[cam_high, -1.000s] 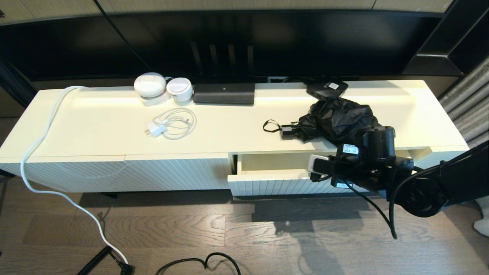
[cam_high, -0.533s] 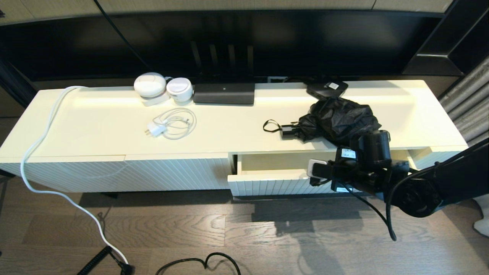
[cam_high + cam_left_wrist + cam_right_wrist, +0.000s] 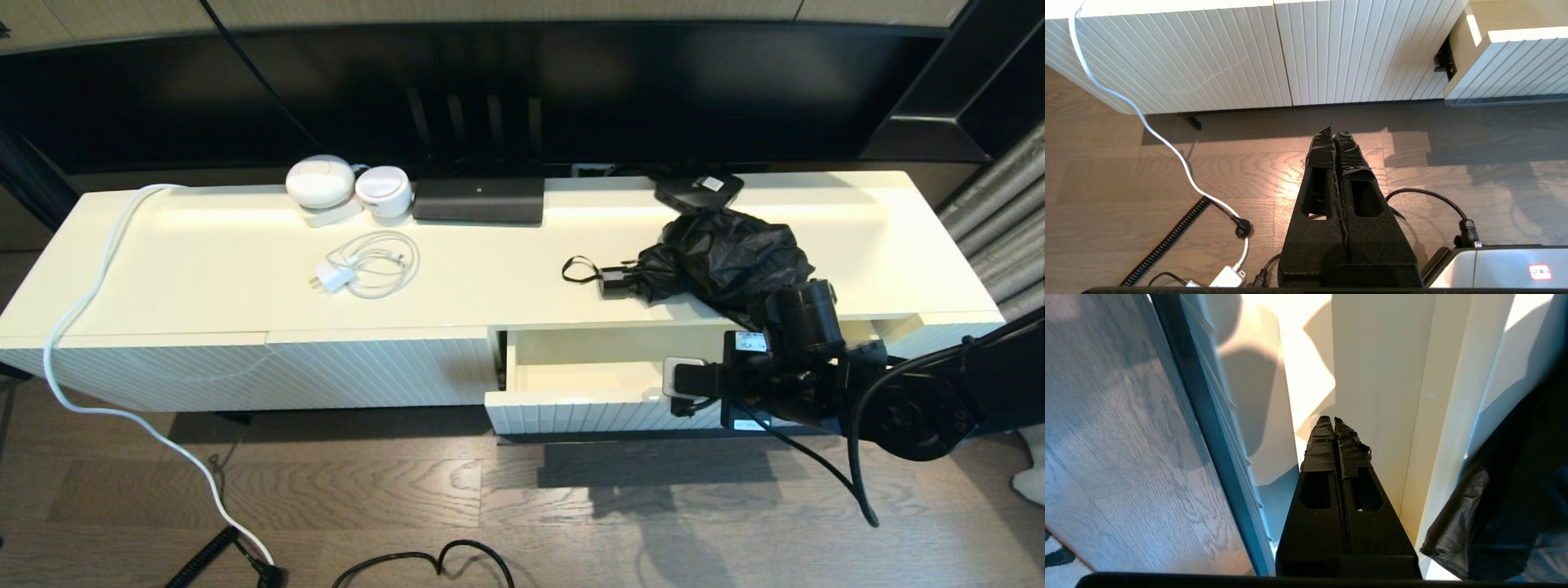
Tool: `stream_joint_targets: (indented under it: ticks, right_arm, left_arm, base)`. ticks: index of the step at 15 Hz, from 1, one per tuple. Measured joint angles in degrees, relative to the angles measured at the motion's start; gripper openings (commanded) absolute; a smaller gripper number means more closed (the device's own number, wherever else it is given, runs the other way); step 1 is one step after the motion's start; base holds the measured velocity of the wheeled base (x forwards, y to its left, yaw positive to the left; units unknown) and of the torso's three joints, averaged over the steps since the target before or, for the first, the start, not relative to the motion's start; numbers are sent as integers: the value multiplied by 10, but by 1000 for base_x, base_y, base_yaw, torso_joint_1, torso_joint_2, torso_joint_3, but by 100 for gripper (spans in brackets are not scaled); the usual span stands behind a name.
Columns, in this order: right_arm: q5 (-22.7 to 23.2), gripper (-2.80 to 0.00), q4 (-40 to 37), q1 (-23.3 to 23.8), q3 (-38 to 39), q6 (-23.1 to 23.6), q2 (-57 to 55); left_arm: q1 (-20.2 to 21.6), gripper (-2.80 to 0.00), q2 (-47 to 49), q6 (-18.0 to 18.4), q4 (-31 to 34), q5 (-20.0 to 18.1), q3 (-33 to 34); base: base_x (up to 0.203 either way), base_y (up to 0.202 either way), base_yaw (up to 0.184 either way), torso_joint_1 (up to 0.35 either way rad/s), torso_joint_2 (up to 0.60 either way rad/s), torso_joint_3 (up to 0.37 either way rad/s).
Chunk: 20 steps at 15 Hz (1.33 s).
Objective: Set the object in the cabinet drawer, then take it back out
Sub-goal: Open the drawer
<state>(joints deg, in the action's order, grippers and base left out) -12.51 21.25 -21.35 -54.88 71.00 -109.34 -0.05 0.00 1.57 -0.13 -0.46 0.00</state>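
The black folding umbrella (image 3: 722, 253) lies on the cabinet top, with its handle and wrist loop (image 3: 581, 269) pointing left; its fabric edge (image 3: 1515, 498) shows in the right wrist view. Below it the cabinet drawer (image 3: 571, 408) stands partly pulled out, its cream interior (image 3: 588, 374) bare. My right arm (image 3: 784, 367) reaches over the drawer's right half. My right gripper (image 3: 1334, 418) is shut with nothing between its fingers, and it sits inside the drawer behind its front panel. My left gripper (image 3: 1334, 128) is parked, shut and empty, low over the floor. The drawer's left end (image 3: 1506, 65) shows beyond it.
On the cabinet top are a white charger with coiled cable (image 3: 359, 265), two round white devices (image 3: 320, 181), a black box (image 3: 478, 200) and a flat black box with a sticker (image 3: 698, 189). A white cable (image 3: 90, 302) runs down to the floor, and black cords (image 3: 424, 563) lie there.
The drawer has slid further out toward me, showing more of its interior. My right arm has drawn back with it. The umbrella has not moved.
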Motion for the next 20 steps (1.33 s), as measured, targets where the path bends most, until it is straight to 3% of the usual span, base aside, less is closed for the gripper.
stream_joint_targets:
  ticks: [14,20]
  right_arm:
    - [-11,-280,2,-17,66,-6,14]
    - [-11,-280,-31,-20,85,-7,33]
  left_arm:
    - [0,-280,0,0,0,0,0]
    - [0,-280,0,0,0,0,0]
  base:
    - [0,0,0,0,0,0]
    - [0,0,0,0,0,0]
